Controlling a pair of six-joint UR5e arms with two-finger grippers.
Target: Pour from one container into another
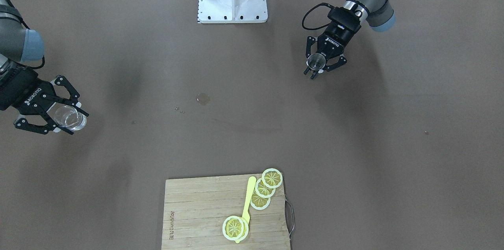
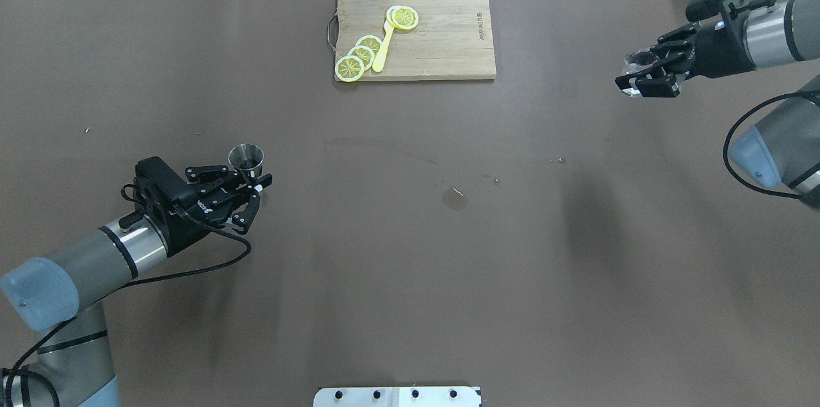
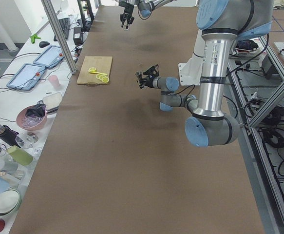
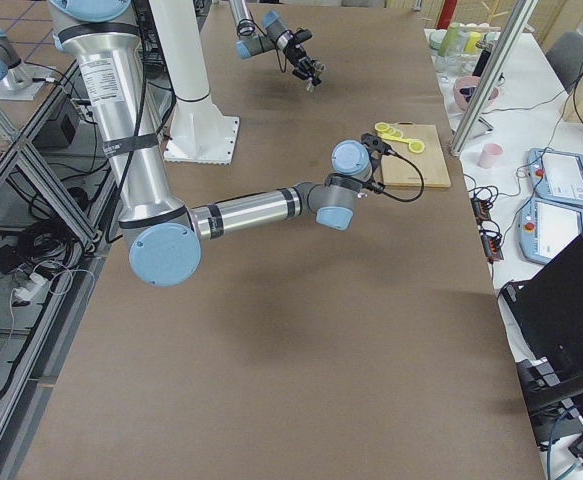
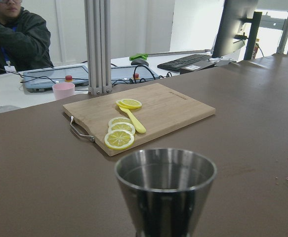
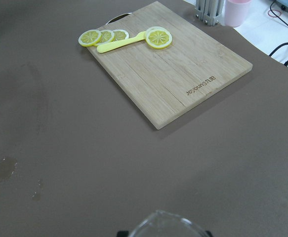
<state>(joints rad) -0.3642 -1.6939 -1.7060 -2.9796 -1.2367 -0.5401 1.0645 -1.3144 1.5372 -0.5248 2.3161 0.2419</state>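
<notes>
Jigger (image 2: pixel 246 157) gripped by left tool (image 2: pixel 256 192), glass (image 2: pixel 637 62) by right tool (image 2: pixel 642 72); puddle (image 2: pixel 455 200) between, cutting board (image 2: pixel 442 41) aside.

Lemon slices (image 2: pixel 350 68) and a yellow utensil (image 2: pixel 380 53) lie on the wooden cutting board (image 2: pixel 442 29)

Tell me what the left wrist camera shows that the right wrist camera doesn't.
Only the left wrist view: the steel jigger up close, a seated person and a keyboard. Only the right wrist view: the rim of the clear glass at the bottom edge. Both: the wooden cutting board with lemon slices and a yellow utensil, plus a pink cup beyond it.
</notes>
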